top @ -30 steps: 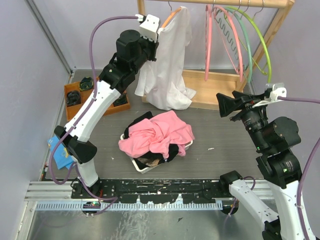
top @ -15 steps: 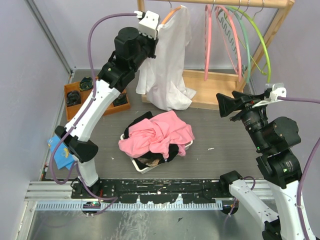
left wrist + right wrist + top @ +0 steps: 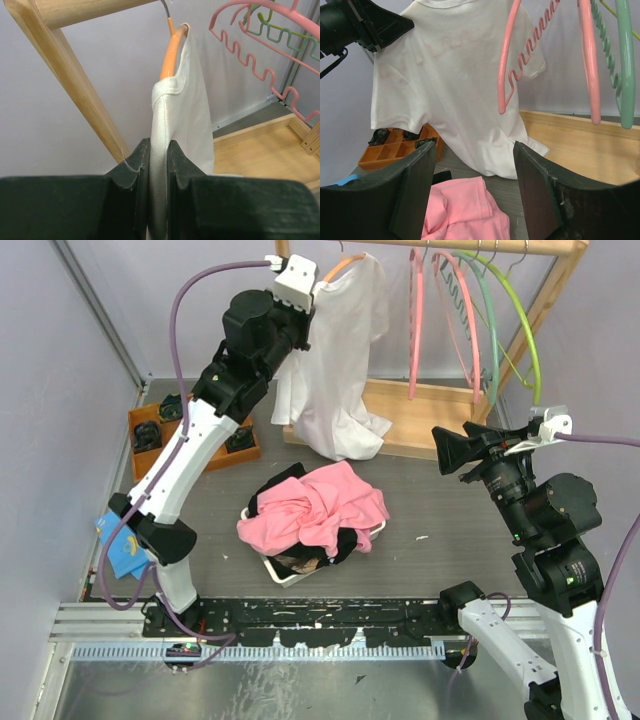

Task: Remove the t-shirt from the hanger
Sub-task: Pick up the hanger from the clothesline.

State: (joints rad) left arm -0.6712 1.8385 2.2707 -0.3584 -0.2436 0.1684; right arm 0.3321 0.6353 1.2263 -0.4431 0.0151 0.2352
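Note:
The white t-shirt (image 3: 335,370) hangs from an orange hanger (image 3: 340,265) on the wooden rail, its hem resting on the rack's base. My left gripper (image 3: 312,312) is high up at the shirt's left shoulder. In the left wrist view this gripper (image 3: 159,160) is shut on a fold of the t-shirt (image 3: 187,100), just below the bare orange hanger (image 3: 168,50). My right gripper (image 3: 447,452) hovers open to the right of the shirt, pointing at it. In the right wrist view the right gripper (image 3: 475,170) holds nothing, and the t-shirt (image 3: 450,75) fills the background.
Pink hangers (image 3: 445,320) and green ones (image 3: 520,330) hang on the same rail (image 3: 480,246). The wooden rack base (image 3: 430,415) lies behind. A white basket (image 3: 285,572) with pink clothing (image 3: 315,505) sits mid-table. An orange tray (image 3: 150,430) stands left.
My left gripper has closed tighter on the shirt's shoulder and risen slightly up and left, pulling the fabric along. The right arm has stayed still.

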